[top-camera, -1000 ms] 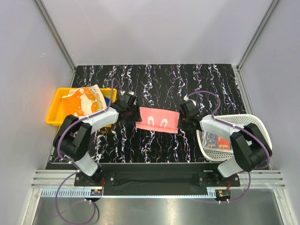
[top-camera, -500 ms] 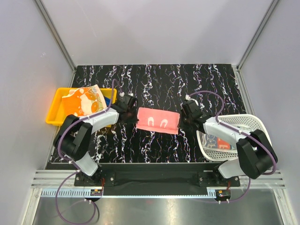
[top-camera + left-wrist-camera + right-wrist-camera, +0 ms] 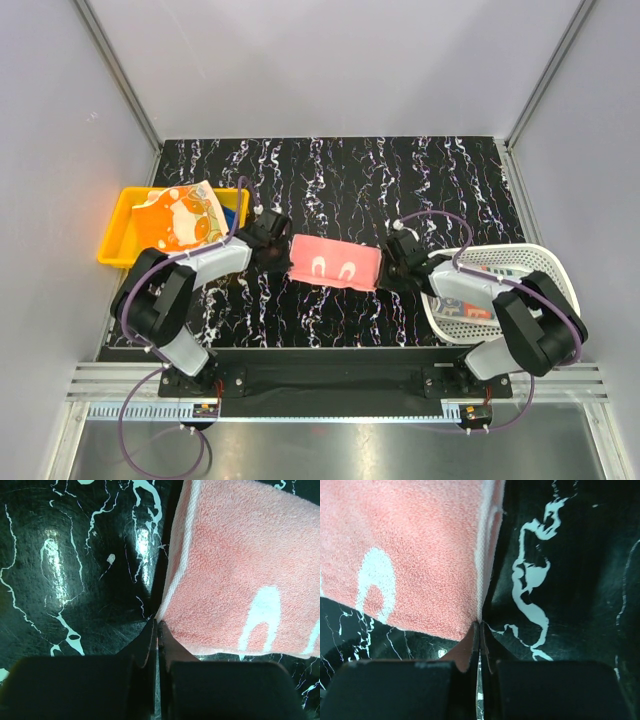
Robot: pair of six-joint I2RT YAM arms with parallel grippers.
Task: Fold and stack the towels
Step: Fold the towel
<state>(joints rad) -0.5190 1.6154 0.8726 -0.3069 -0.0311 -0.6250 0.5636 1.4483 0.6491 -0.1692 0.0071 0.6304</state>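
Left gripper point(image 3: 156, 626): I am pinching a corner at the left end of the pink towel point(image 3: 235, 570), jaws pressed thin on the cloth.
Right gripper point(image 3: 479, 626): I am clamping the matching corner at the right end, jaws closed on it in the same way.
Where it is: the pink towel is spanning the gap between my two grippers, mid-way across the black marbled table point(image 3: 340, 175). I cannot tell whether it is resting flat or hanging just clear.
How it will handle: I am expecting it to be light, limp and a little grippy. It should sag in the middle if my arms drift together and slip free only if a pinch is shallow.
Where to hold: I am judging the hemmed corners the safest spots, since the stitched edge gives my fingers something firmer to bite.
How it looks: I am seeing looped terry in salmon pink, white arch marks along one long side, and a pale stripe beside each short edge.
Other towels: an orange printed towel point(image 3: 180, 215) is lying over the yellow tray point(image 3: 115, 240), and another is showing in the white basket point(image 3: 535, 262).
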